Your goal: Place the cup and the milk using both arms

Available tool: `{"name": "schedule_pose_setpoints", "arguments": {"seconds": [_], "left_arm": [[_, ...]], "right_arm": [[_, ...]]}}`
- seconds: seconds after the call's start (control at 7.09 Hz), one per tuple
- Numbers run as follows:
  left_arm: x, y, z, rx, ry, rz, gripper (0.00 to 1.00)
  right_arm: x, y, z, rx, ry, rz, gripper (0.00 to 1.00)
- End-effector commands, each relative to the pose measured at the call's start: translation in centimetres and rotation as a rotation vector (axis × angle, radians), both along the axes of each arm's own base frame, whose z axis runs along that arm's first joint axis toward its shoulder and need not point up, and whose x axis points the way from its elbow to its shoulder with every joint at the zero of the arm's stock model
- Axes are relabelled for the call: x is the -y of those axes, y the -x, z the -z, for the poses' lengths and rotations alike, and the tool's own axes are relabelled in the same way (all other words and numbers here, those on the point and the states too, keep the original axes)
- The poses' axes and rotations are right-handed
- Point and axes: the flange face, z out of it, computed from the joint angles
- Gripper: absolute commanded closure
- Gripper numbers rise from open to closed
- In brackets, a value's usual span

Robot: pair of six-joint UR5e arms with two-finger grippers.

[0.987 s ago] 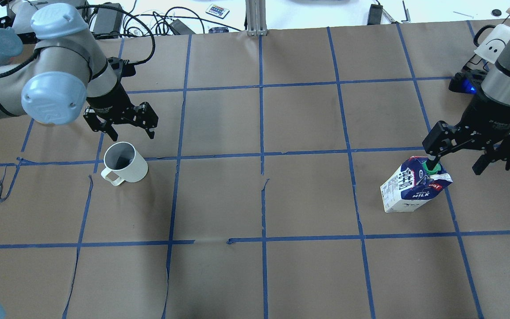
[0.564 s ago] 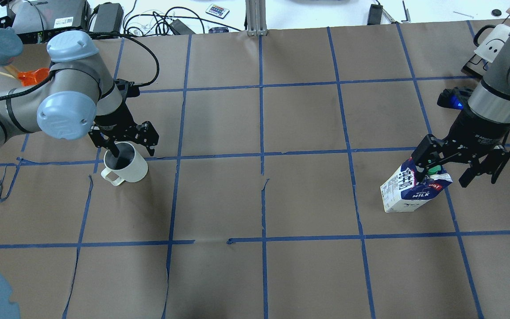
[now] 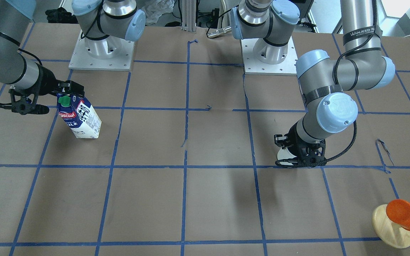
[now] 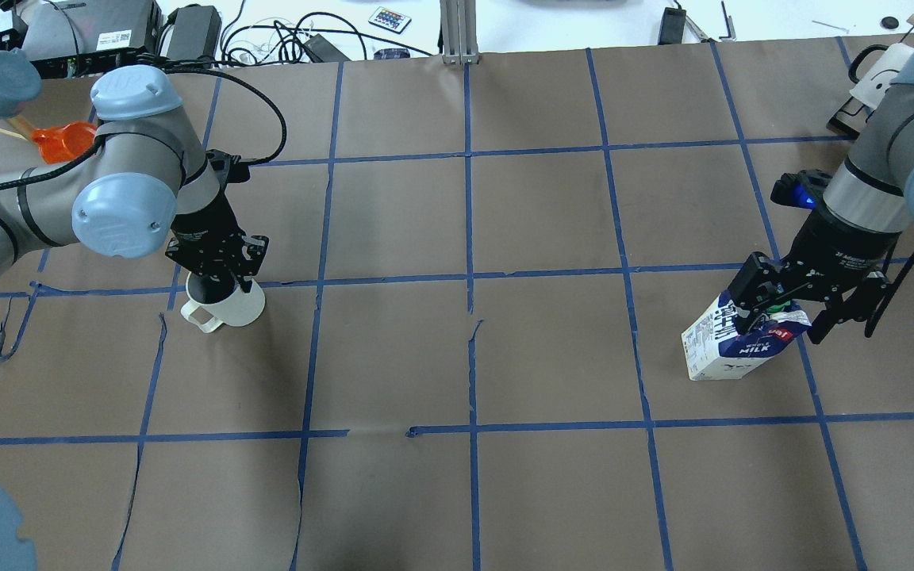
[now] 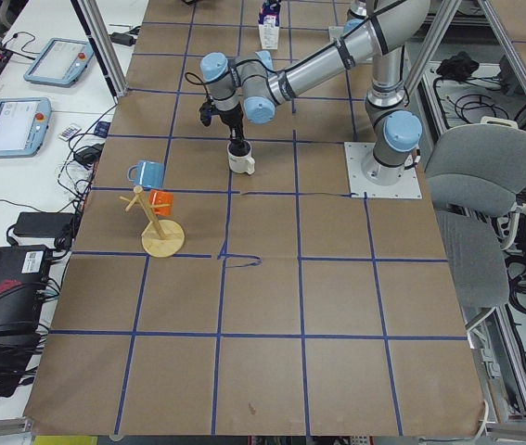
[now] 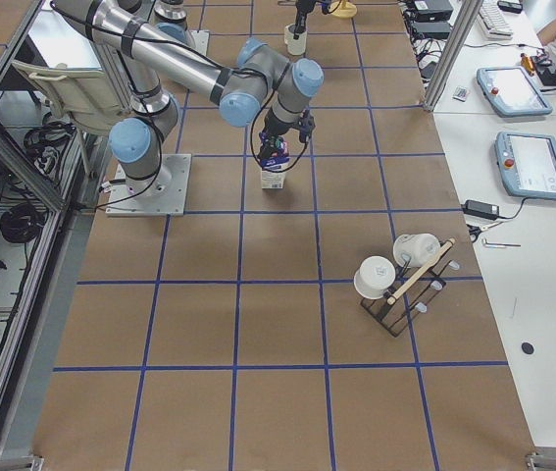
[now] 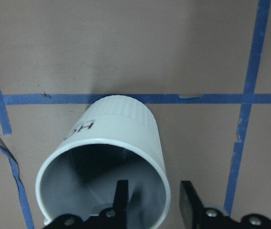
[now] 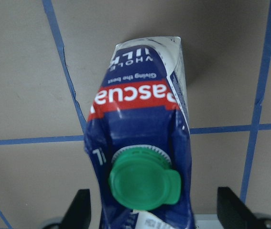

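The white cup (image 4: pixel 228 308) stands upright at the table's left, handle toward the robot; it also shows in the left wrist view (image 7: pixel 121 138). My left gripper (image 4: pixel 216 277) is low over it, one finger inside the cup and one outside its wall (image 7: pixel 154 193); the jaws are narrowed but stand clear of the wall. The milk carton (image 4: pixel 731 345) stands at the right, green cap up (image 8: pixel 142 183). My right gripper (image 4: pixel 782 313) is open and straddles the carton's top; its fingers (image 8: pixel 81 210) sit wide on either side.
An orange cup on a round wooden stand (image 3: pixel 400 217) sits at the table's corner beyond my left arm, with a blue cup (image 5: pixel 147 172) beside it. A rack with white cups (image 6: pixel 400 275) stands at the right end. Both arm bases (image 3: pixel 101 57) are behind.
Both grippers have come down. The left one dropped onto the cup's rim and narrowed its jaws. The right one sank around the carton's top. Cup and carton have not moved.
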Motion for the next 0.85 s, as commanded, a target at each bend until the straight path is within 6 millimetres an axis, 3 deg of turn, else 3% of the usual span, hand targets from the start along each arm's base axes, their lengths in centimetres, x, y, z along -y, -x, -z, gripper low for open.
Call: {"name": "schedule_pose_setpoints", "arguments": {"seconds": [0.0,0.14,0.28,0.56,0.71], "left_arm": [[0.5,-0.1,-0.7,0.005,0.027,0.003,1.0],[0.7,-0.1,-0.8,0.006,0.036,0.002,1.0],[0.9,-0.1,-1.1,0.01,0.053,-0.004,1.0],[1.9,0.5,-3.1,0.015,0.107,-0.055,1.0],[2.2,1.6,-4.0,0.017,0.112,-0.06,1.0]], "right_arm": [[0.3,0.0,0.3,0.005,0.004,0.008,0.54],[0.4,0.0,0.2,0.002,0.008,0.011,0.74],[0.5,0.1,0.1,0.0,0.01,0.014,0.83],[1.2,0.3,-1.3,-0.015,0.044,0.017,0.83],[2.1,0.4,-3.2,-0.024,0.072,0.013,0.82]]}}
